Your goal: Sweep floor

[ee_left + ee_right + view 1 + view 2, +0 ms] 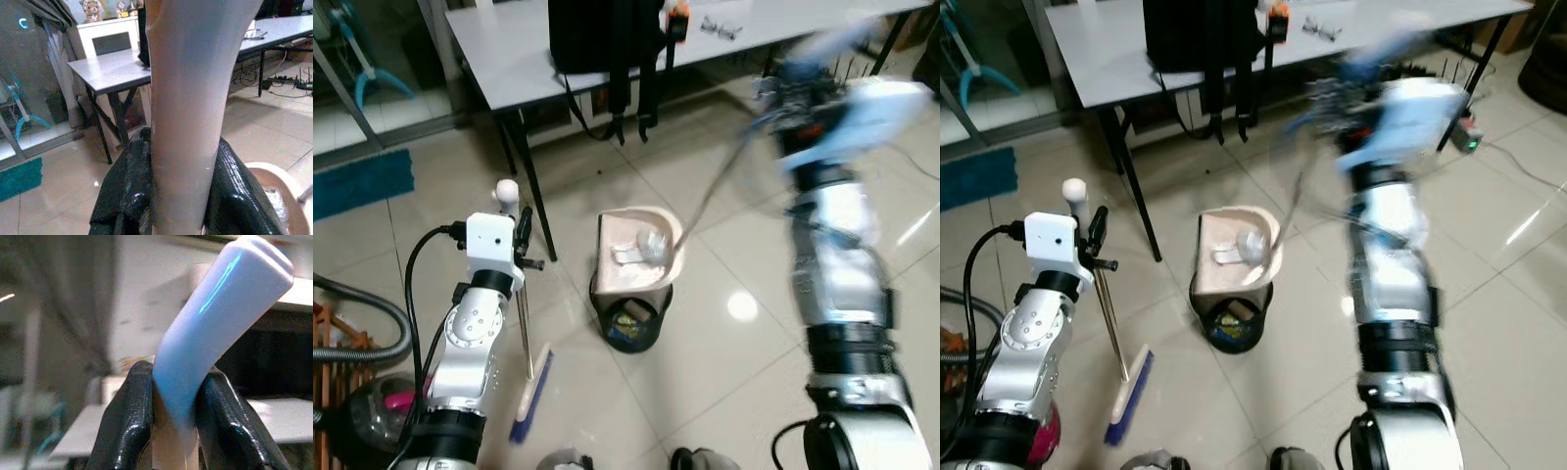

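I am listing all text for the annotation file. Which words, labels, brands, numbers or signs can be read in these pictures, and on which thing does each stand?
None can be read.
Items on the white cabinet at the back of the left wrist view: too small and blurred to tell any print.
Black backpack on the grey table: no label visible.
Dustpan, bin, broom: no print visible.
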`<state>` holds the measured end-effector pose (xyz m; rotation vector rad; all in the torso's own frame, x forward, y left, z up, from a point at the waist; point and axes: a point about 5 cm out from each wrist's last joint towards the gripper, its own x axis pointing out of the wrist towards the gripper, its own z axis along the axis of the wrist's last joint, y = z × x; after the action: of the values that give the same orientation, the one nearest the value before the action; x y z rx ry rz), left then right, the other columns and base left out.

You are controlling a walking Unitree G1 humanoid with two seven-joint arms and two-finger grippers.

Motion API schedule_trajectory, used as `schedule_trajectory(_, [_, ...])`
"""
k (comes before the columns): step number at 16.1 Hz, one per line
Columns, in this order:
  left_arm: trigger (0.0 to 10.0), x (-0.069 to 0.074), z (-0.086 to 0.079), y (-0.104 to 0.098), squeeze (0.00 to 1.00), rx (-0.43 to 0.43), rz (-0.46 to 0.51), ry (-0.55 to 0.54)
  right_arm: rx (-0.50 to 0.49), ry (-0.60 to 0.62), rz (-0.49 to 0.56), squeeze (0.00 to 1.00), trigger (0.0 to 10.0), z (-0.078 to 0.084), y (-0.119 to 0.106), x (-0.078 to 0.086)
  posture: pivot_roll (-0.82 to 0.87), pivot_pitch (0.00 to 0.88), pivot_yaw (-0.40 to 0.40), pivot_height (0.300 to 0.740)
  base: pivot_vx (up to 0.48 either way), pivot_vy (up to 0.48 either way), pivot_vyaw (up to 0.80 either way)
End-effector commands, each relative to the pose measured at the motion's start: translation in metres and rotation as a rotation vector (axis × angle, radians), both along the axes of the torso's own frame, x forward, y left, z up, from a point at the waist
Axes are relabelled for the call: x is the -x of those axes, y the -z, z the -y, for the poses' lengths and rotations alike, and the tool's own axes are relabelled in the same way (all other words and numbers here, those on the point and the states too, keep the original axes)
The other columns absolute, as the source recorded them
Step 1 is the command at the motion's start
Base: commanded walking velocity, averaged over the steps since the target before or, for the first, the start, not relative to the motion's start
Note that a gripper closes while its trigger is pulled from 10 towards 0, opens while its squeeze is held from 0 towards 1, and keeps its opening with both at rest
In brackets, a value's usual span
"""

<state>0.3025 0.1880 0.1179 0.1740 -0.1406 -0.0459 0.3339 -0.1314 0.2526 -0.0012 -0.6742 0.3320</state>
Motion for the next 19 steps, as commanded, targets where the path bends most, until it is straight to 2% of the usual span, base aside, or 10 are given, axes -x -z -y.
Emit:
schedule_trajectory(1, [10.0,-0.001,0.005,0.000,0.00,-0.034,-0.011,0.040,0.092,-0.061,0.108,0.00,10.0,-0.015,-0.008,0.008,0.02,0.076,0.036,0.740,0.000,0.000,0.00])
schedule_trajectory(5, [10.0,0.002,0.012,0.006,0.00,-0.062,-0.040,0.090,0.298,-0.185,0.167,0.00,10.0,-0.042,0.014,0.023,0.02,0.081,0.038,0.740,0.000,0.000,0.00])
schedule_trajectory(7, [10.0,0.002,0.013,0.006,0.00,-0.064,-0.044,0.099,0.325,-0.225,0.170,0.00,10.0,-0.050,0.023,0.029,0.02,0.081,0.039,0.740,0.000,0.000,0.00])
schedule_trajectory(10, [10.0,0.002,0.014,0.006,0.00,-0.069,-0.048,0.109,0.471,-0.319,0.205,0.00,10.0,-0.068,0.045,0.045,0.02,0.081,0.039,0.740,0.000,0.000,0.00])
schedule_trajectory(15, [10.0,0.002,0.015,0.006,0.00,-0.073,-0.052,0.119,0.506,-0.328,0.247,0.00,10.0,-0.066,0.041,0.046,0.02,0.082,0.039,0.740,0.000,0.000,0.00])
schedule_trajectory(16, [10.0,0.002,0.016,0.006,0.00,-0.074,-0.053,0.122,0.460,-0.309,0.247,0.00,10.0,-0.061,0.034,0.043,0.02,0.082,0.039,0.740,0.000,0.000,0.00])
schedule_trajectory(18, [10.0,0.002,0.016,0.006,0.00,-0.074,-0.053,0.125,0.437,-0.272,0.244,0.00,10.0,-0.053,0.025,0.039,0.02,0.081,0.039,0.740,0.000,0.000,0.00])
schedule_trajectory(19, [10.0,0.002,0.016,0.005,0.00,-0.078,-0.050,0.124,0.376,-0.206,0.224,0.00,10.0,-0.043,0.017,0.033,0.02,0.081,0.037,0.740,0.000,0.000,0.00])
